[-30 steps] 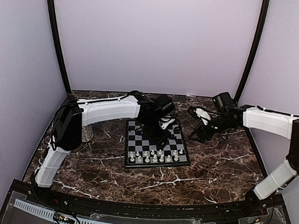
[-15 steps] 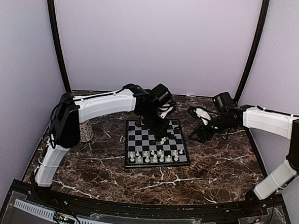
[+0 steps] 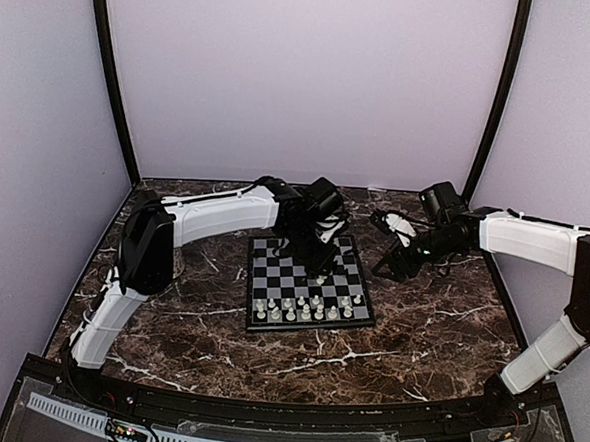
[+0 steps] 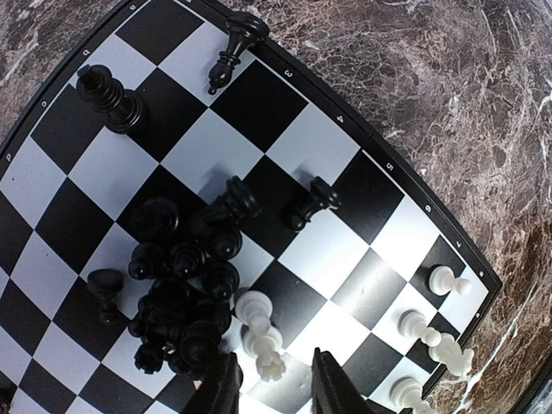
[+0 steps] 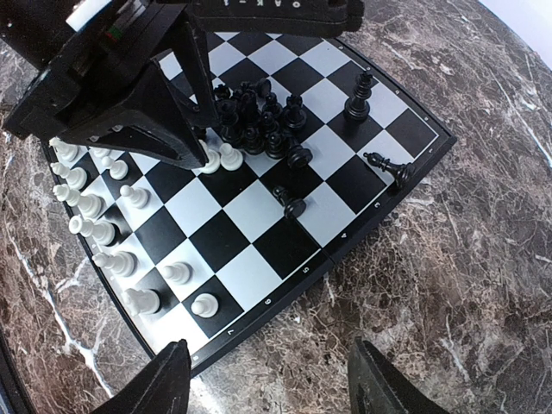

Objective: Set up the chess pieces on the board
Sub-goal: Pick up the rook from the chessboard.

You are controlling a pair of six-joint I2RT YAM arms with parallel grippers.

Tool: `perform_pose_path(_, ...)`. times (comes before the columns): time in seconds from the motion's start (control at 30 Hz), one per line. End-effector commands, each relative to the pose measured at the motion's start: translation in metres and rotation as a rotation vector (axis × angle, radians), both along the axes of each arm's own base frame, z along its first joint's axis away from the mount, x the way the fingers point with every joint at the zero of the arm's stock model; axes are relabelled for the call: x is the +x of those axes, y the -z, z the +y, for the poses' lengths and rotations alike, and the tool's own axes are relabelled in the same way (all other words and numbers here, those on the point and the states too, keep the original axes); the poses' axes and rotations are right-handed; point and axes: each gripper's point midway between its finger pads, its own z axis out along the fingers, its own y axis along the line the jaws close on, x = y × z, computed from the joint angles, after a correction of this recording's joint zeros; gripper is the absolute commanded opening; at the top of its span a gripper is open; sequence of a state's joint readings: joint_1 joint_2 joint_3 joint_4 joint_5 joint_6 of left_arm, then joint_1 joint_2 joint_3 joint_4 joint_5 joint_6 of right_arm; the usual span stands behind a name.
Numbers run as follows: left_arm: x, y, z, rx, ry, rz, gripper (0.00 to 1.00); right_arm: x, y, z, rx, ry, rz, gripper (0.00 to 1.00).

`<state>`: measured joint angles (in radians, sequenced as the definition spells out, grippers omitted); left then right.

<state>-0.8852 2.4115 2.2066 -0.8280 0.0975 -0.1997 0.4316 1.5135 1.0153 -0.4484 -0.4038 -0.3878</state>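
Observation:
The board (image 3: 283, 278) lies mid-table. White chess pieces (image 3: 305, 306) stand in two rows along its near edge. A heap of black pieces (image 4: 177, 293) sits mid-board, also seen as a dark cluster (image 5: 254, 121) in the right wrist view. My left gripper (image 4: 274, 358) hovers open just beside the heap, with two stray white pieces (image 4: 259, 332) next to its left finger (image 4: 222, 388). From above, the left gripper (image 3: 319, 266) is over the board's far half. My right gripper (image 5: 267, 345) is open and holds nothing, above the marble to the right of the board; the top view shows the right gripper (image 3: 384, 270) there.
One black piece (image 4: 231, 47) lies tipped on the board's border, and another tall black piece (image 4: 112, 97) stands alone near that corner. A mug (image 3: 177, 264) peeks out behind the left arm. Dark marble tabletop (image 3: 429, 329) surrounds the board, and walls enclose the back and sides.
The left arm lifted its wrist off the board's middle and came back down slightly farther toward the far side. The right arm has not moved.

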Motion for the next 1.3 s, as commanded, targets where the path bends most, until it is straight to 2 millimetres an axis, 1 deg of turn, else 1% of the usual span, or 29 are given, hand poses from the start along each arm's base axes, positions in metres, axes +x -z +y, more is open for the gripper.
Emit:
perform_pose_path(0.0,0.002,-0.008,-0.001,-0.021,-0.008,0.015,0.31,0.005,-0.001,0.001,0.004,-0.003,-0.013,0.64)
perform_pose_path(0.07,0.002,-0.006,-0.001,-0.021,-0.006,0.022,0.3,0.006,0.0,0.001,0.002,-0.002,-0.013,0.64)
perform_pose_path(0.17,0.001,-0.005,-0.001,-0.022,-0.005,0.032,0.26,0.006,0.0,0.001,0.002,-0.002,-0.013,0.64)
perform_pose_path(0.33,-0.002,-0.001,0.001,-0.01,-0.002,0.048,0.25,0.006,0.001,0.001,0.002,-0.003,-0.008,0.64)
perform_pose_path(0.5,-0.004,0.001,0.002,-0.003,-0.001,0.058,0.25,0.006,0.001,0.001,0.003,-0.003,-0.007,0.64)
perform_pose_path(0.6,-0.005,0.002,0.002,0.002,0.0,0.06,0.28,0.006,0.002,0.001,0.002,-0.004,-0.004,0.64)
perform_pose_path(0.67,-0.004,0.003,0.003,0.002,-0.001,0.059,0.28,0.006,0.001,0.001,0.001,-0.004,-0.005,0.64)
perform_pose_path(0.93,-0.004,0.002,0.001,-0.007,0.001,0.061,0.18,0.006,0.001,0.001,0.001,-0.003,-0.007,0.64)
perform_pose_path(1.03,-0.004,0.002,0.001,-0.008,-0.002,0.059,0.16,0.006,0.0,0.001,-0.001,-0.002,-0.01,0.63)
perform_pose_path(1.1,-0.004,0.0,0.001,-0.008,-0.002,0.06,0.13,0.006,-0.001,0.001,0.0,-0.001,-0.011,0.64)
perform_pose_path(1.23,-0.007,-0.009,0.003,-0.002,0.001,0.059,0.08,0.006,0.0,0.0,-0.001,-0.001,-0.012,0.63)
perform_pose_path(1.27,-0.007,-0.014,0.004,0.0,0.001,0.048,0.08,0.006,-0.001,0.0,0.0,0.0,-0.013,0.64)
